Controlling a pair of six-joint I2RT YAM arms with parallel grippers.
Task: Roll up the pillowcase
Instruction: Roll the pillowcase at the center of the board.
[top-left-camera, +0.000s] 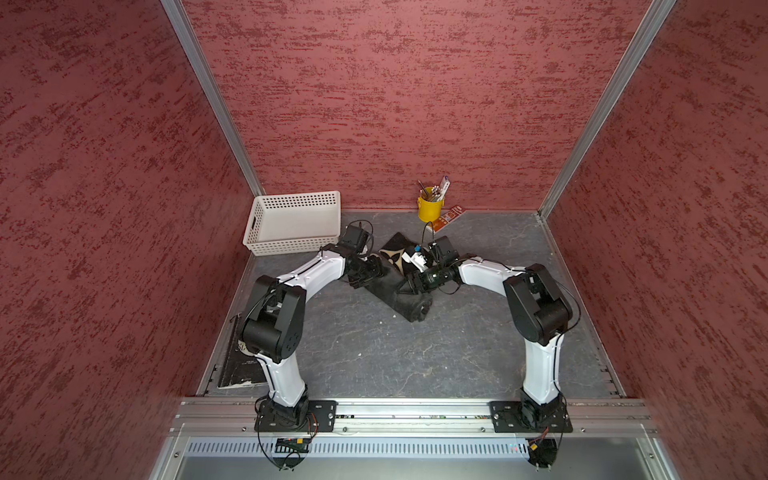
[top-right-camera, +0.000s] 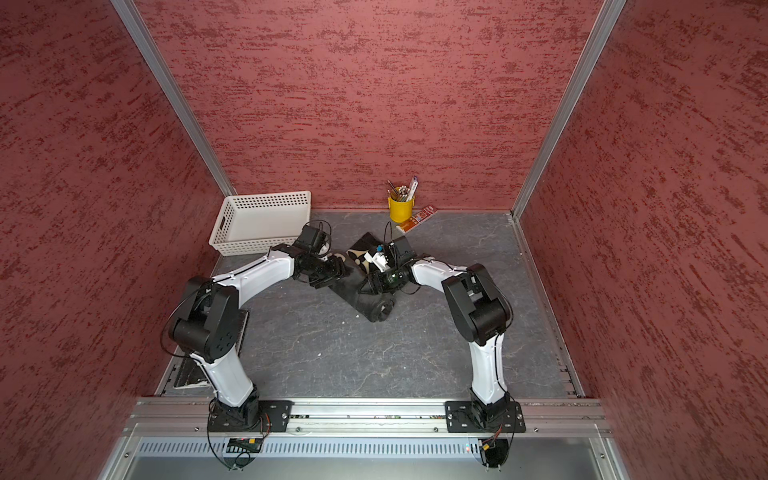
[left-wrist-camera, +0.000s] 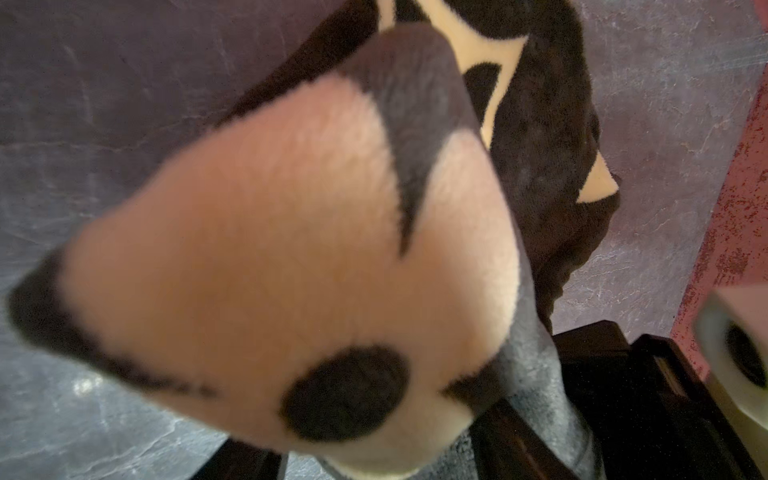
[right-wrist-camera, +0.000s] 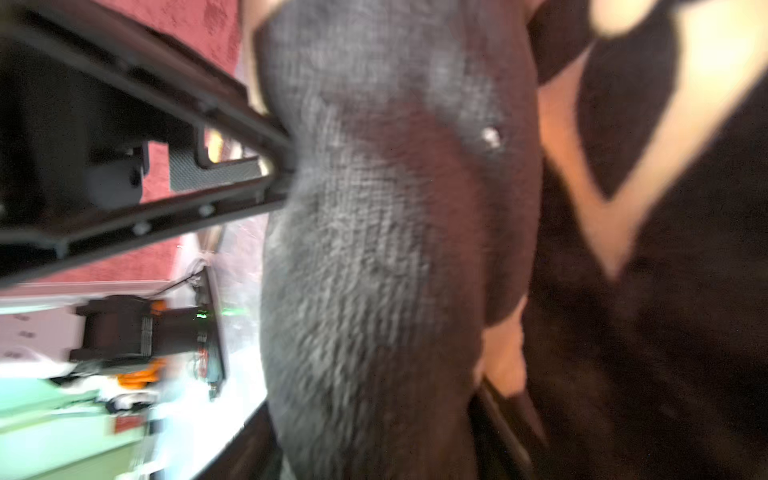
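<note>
Soft black plush pillowcase with cream flower motifs fills both wrist views. In both top views it lies mid-frame on the grey stone-look surface, partly rolled. It looks light and floppy and likely to unroll, so take it at the roll's ends. The left tool and right tool sit against it; both are part open.

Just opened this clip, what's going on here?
The robot is handling the black plush pillowcase in the middle of the table. Its near end is rolled into a tube, while the far part lies flat with cream motifs showing. The left gripper and right gripper are both down in the cloth. Plush fills the wrist views, and both grippers are part open.
</note>
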